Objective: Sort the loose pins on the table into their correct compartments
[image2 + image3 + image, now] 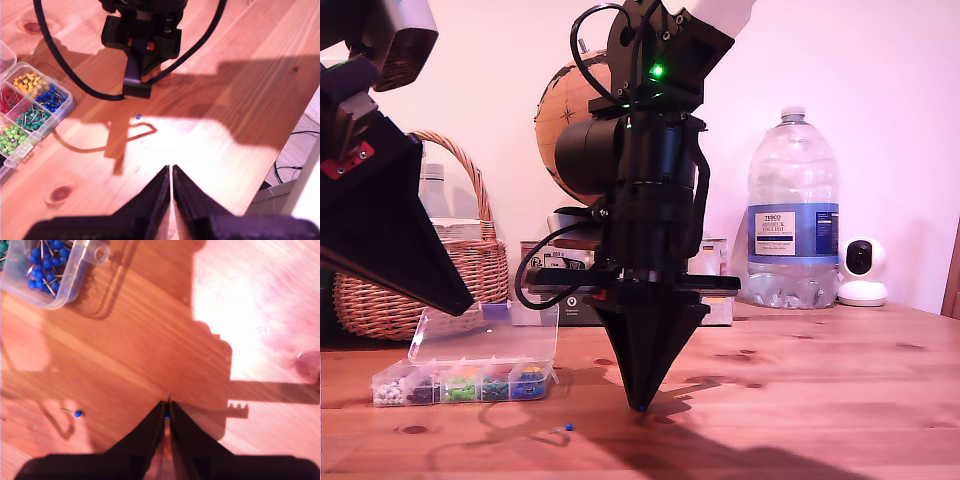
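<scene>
Your second gripper [639, 405] stood point-down on the table [820, 380] at the middle of the exterior view, its fingers [150, 432] pinched narrow on a blue pin [167, 416], whose head showed between the tips in the second wrist view and at the tip [639, 407] in the exterior view. Your first gripper [171, 172] hung raised at the exterior view's left, above the compartments [460, 382], with its fingers [157, 192] drawn nearly together and nothing seen between them. A second blue pin [567, 427] lay loose on the wood, nearer the camera than the box and just left of your second gripper in the exterior view. The clear box lay open, lid tilted back, its sections showing white, green, yellow, red and blue heads [49, 97]. A wicker basket [450, 270] stood behind the box.
</scene>
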`<state>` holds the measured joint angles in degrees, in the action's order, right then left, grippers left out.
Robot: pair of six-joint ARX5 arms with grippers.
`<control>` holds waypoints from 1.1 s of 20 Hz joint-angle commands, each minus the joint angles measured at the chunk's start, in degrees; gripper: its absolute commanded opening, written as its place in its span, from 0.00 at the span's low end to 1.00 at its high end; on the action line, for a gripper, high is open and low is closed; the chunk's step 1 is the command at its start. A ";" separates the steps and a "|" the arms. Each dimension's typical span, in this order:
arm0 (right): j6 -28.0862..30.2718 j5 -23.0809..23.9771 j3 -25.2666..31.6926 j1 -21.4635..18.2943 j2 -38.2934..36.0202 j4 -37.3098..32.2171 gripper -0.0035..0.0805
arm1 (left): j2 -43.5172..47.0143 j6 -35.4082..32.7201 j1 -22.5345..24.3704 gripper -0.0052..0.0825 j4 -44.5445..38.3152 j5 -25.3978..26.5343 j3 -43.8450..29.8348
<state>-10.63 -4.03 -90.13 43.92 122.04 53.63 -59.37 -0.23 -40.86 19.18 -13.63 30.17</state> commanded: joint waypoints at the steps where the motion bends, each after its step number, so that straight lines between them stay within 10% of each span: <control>1: 0.13 -0.07 0.00 0.31 1.99 -0.17 0.03 | -0.26 -0.22 -0.07 0.04 -0.37 -0.28 -0.83; 22: 7.93 -6.14 -14.23 0.33 1.31 5.27 0.03 | -0.13 4.37 -0.07 0.04 10.91 2.12 -0.79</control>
<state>-2.92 -9.56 -104.27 43.92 122.15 59.07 -59.37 4.03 -40.86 30.24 -11.57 30.17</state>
